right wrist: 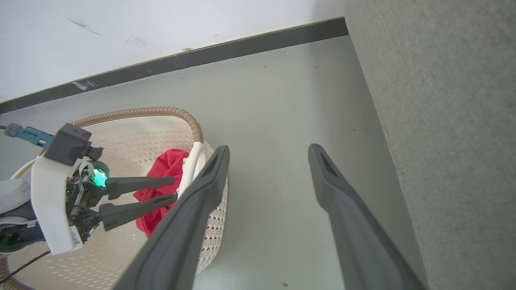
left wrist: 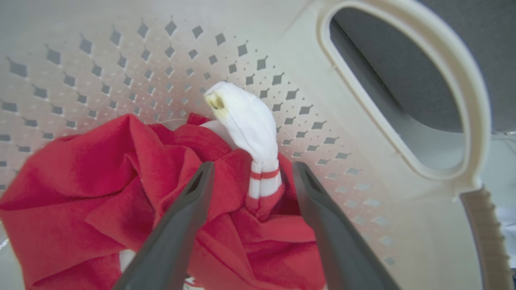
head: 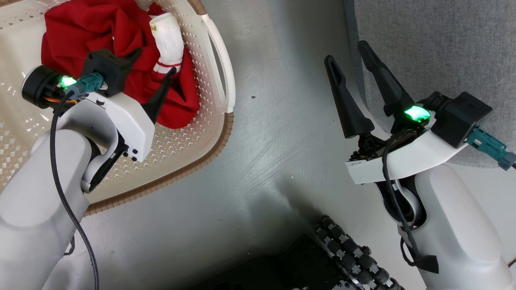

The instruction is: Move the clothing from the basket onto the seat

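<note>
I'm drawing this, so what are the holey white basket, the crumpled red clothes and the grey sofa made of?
The cream-white perforated basket looks like smooth, slightly glossy moulded plastic, with neat punched holes. The crumpled red clothing looks like soft matte fabric, probably knit, folding loosely. The grey seat seems covered in woven cloth: a fine speckled weave shows.

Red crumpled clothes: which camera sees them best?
Left wrist view: the red crumpled clothing lies close-up before the open left gripper. Head view: partly behind that gripper. Right wrist view: small, far off.
</note>
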You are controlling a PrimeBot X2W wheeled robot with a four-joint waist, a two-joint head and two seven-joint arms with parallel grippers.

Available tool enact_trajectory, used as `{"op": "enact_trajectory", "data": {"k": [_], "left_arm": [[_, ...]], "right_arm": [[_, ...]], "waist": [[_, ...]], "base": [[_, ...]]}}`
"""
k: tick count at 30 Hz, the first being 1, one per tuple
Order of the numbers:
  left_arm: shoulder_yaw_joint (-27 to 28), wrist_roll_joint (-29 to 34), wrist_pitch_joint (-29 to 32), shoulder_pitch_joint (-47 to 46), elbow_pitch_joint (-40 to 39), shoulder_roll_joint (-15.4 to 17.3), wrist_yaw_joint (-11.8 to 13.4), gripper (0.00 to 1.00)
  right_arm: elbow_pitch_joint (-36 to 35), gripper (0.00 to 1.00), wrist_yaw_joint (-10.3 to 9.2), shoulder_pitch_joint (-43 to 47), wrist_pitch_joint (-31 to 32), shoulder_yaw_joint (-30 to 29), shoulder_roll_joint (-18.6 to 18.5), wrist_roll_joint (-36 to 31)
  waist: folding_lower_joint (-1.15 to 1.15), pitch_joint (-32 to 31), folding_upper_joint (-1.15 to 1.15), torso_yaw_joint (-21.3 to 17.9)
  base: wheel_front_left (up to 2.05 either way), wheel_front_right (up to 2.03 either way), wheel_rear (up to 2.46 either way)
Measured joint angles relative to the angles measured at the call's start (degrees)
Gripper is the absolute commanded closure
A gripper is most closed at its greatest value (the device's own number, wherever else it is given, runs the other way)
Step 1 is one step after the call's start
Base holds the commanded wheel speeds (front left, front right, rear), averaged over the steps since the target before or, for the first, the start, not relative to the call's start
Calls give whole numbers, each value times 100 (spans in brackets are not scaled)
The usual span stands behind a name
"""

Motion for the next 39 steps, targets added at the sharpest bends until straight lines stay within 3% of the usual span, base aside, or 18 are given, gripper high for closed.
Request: {"op": "enact_trajectory", "data": {"k": [3, 6, 8, 12, 14, 15, 39], "left_arm": [[2, 2, 14, -31, 73, -1, 18, 7], [0, 3, 30, -38, 155, -4, 16, 44], [-1, 3, 31, -52, 200, -10, 16, 55], [-5, 11, 32, -115, 304, -22, 16, 67], [-5, 20, 33, -130, 350, -24, 16, 81], [-5, 25, 33, -131, 372, -29, 16, 100], [237, -135, -392, -124, 407, -101, 15, 100]], "right_arm": [[-1, 0, 0, -1, 0, 0, 0, 0], [-1, 0, 0, -1, 0, 1, 0, 0], [-1, 0, 0, -1, 0, 3, 0, 0], [0, 0, 0, -1, 0, 4, 0, 0], [0, 0, 0, -1, 0, 3, 0, 1], [0, 0, 0, -1, 0, 2, 0, 1], [113, 0, 0, -274, 0, -144, 0, 19]], "waist": [[0, 3, 0, 3], [0, 6, 0, 3], [0, 7, 0, 1], [0, 10, 0, -2], [0, 10, 0, -4], [0, 10, 0, -4], [0, -185, 0, 138]], "base": [[0, 0, 0], [0, 0, 0], [0, 0, 0], [0, 0, 0], [0, 0, 0], [0, 0, 0], [0, 0, 0]]}}
